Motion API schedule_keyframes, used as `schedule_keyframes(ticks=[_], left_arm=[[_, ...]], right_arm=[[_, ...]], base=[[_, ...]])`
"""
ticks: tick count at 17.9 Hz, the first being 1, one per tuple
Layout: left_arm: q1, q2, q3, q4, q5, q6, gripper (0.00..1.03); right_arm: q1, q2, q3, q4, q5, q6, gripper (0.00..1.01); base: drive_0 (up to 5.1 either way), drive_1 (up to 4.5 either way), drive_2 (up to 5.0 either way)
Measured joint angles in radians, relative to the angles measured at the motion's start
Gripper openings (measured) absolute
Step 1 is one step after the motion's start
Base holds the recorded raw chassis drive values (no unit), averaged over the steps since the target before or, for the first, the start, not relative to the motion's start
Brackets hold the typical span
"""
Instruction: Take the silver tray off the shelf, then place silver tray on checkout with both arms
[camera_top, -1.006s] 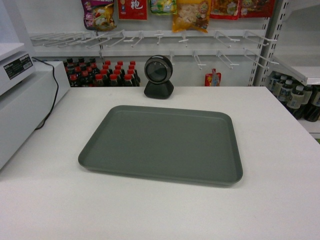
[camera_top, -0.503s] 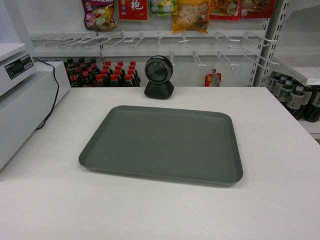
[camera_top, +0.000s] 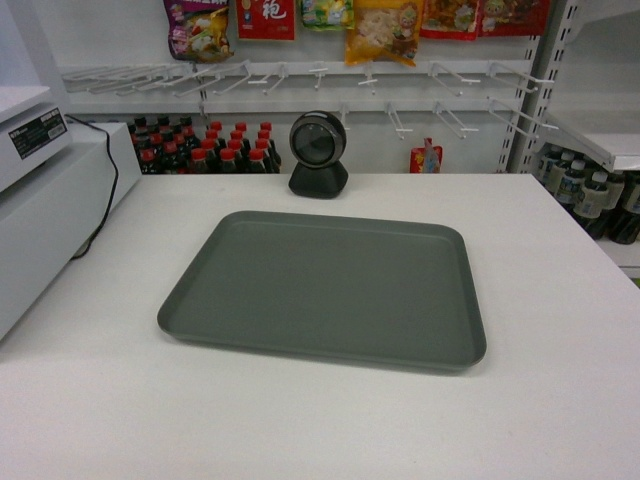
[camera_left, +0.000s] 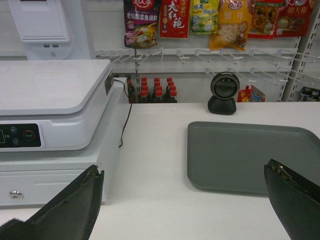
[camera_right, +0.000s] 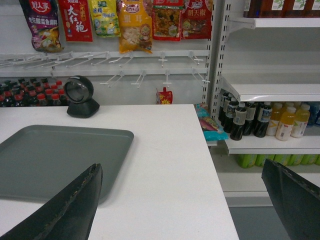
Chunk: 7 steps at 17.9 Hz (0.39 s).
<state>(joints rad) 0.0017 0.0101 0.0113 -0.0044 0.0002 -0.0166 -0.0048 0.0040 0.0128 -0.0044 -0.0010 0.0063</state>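
- The left gripper (camera_left: 182, 200) shows only in its own wrist view: two black fingers (camera_left: 75, 205) spread wide at the bottom corners of the view, nothing between them, above the near left part of the table (camera_top: 560, 330).
- The right gripper (camera_right: 185, 200) is likewise spread wide and holds nothing; its right finger hangs past the table's right edge, over the floor.
- Neither gripper appears in the head view.
- The silver tray (camera_top: 330, 285) lies flat on the white table, about midway between the left and right edges, its long sides running roughly across and turned slightly. It is bare, and no gripper touches it.
- Along the table's left edge stands a white cash register (camera_left: 50, 100) with a black cable (camera_top: 105, 190) trailing down behind it.
- At the far edge, just beyond the tray and apart from it, sits a round black scanner (camera_top: 318, 152).
- Behind the table, red-capped dark bottles (camera_top: 205, 145) stand in rows under wire hooks, with snack packets (camera_top: 380, 28) hanging above.
- To the far right, a white shelf (camera_right: 270, 90) carries drink bottles (camera_right: 260, 120) below it.
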Motion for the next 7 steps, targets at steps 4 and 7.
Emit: schedule_keyframes(ticks=[4,7], left_arm=[[0.0,0.0,0.0,0.0,0.0,0.0,0.98],[0.0,0.0,0.0,0.0,0.0,0.0,0.98]], right_arm=[[0.0,0.0,0.0,0.0,0.0,0.0,0.98],[0.0,0.0,0.0,0.0,0.0,0.0,0.98]], base=[[0.0,0.0,0.0],[0.0,0.0,0.0]])
